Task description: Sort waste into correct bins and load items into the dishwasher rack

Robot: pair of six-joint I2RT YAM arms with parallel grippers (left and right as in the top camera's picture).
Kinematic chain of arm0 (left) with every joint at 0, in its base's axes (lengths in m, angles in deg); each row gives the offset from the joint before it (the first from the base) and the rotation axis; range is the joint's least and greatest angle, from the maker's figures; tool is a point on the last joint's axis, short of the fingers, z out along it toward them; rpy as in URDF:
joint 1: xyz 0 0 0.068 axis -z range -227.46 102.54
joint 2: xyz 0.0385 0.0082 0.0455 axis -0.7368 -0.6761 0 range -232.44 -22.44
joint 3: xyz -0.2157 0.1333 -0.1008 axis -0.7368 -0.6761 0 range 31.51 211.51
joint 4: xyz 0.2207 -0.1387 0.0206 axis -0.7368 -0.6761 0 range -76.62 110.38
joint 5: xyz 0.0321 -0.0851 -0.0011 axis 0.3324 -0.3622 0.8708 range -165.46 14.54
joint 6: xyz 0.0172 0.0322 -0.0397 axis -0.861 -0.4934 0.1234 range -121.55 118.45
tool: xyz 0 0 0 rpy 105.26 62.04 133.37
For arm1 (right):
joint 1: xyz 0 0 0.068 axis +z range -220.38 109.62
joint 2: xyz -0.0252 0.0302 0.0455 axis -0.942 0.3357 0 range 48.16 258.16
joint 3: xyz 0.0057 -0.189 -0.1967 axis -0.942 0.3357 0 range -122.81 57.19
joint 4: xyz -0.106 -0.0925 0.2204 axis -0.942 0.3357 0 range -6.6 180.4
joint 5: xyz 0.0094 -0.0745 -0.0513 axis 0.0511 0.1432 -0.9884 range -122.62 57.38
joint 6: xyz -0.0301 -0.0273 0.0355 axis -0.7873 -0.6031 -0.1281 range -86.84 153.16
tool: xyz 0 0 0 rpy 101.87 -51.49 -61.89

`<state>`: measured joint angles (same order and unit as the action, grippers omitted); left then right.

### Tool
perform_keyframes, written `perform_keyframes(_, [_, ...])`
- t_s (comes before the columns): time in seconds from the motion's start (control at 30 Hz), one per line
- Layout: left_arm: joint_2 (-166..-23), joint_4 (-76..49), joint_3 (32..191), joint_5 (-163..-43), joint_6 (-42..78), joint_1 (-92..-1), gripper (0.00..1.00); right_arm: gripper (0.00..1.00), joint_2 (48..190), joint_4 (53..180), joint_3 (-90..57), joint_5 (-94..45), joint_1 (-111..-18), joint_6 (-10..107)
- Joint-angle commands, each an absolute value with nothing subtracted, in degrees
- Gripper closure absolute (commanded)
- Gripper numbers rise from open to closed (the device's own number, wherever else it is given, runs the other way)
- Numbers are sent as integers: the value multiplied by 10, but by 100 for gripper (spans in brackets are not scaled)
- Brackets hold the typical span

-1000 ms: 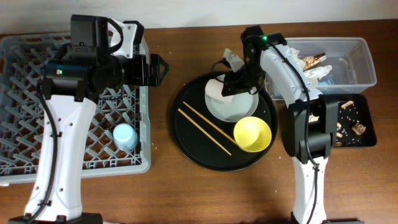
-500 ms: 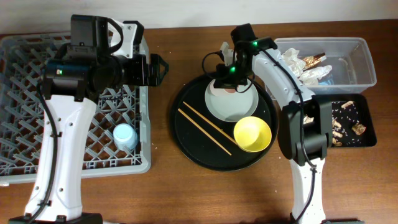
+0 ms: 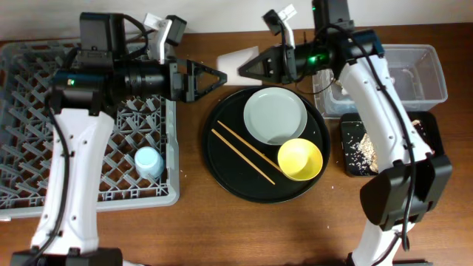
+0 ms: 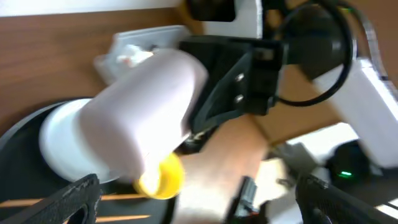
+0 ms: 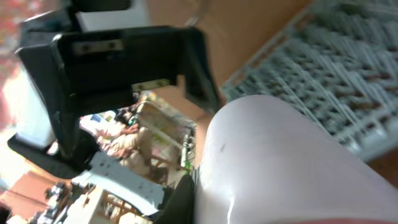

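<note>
So, a brown wooden table (image 3: 295, 229) with a pale wall behind it is what everything's set on. At the far left the dishwasher rack (image 3: 22, 148) is parked, and a blue cup (image 3: 148, 161) is already stood in its lower right corner. The left gripper (image 3: 209, 80) is held out past the rack's right edge, pointed rightward, jaws spread as wide as they go and nothing between them.

Just ahead of those open jaws, up in the air between the rack and the round black tray (image 3: 222, 174), a pink cup (image 3: 235, 62) is being offered. It's pinched in the right gripper (image 3: 253, 66), whose jaws are clamped together on it. The cup is lying on its side, long axis roughly along the line between the two grippers. Which end faces left can't really be made out.

Looks like a handover, so the left arm is the one nearer the rack, and the cup would need to be taken from the right.

Further right, the chopsticks (image 3: 244, 155), plate (image 3: 273, 116) and yellow bowl (image 3: 299, 159) are left on the round tray, then the clear tub (image 3: 436, 74) and shallow black tray (image 3: 346, 170)
</note>
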<state>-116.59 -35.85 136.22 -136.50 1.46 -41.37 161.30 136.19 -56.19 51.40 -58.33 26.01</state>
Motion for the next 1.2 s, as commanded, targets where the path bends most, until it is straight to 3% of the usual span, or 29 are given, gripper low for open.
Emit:
perform_keyframes(0.0, [-1207,-358,1368,-1478,14,-417,9,96,1608,1339,-564,563,-569,266])
perform_keyframes(0.33, [-1236,-331,1368,-1552,14,-470,11,96,1549,1271,-564,561,-564,322])
perform_keyframes(0.5, [-1236,-328,1368,-1567,14,-470,11,96,1549,1271,-564,490,-536,326])
perform_keyframes(0.6, [-1236,-328,1368,-1619,14,-470,4,96,1549,1253,-564,477,-522,326])
perform_keyframes(0.77, [-1236,-328,1368,-1632,14,-462,5,96,1550,1232,-564,438,-508,337])
perform_keyframes(0.8, [-1236,-328,1368,-1631,14,-459,5,96,1550,1229,-564,431,-508,339])
perform_keyframes(0.93, [-1236,-328,1368,-1627,14,-459,24,96,1550,1221,-564,431,-509,339])
perform_keyframes(1.17, [-1236,-328,1368,-1627,14,-457,24,96,1550,1179,-564,423,-508,382])
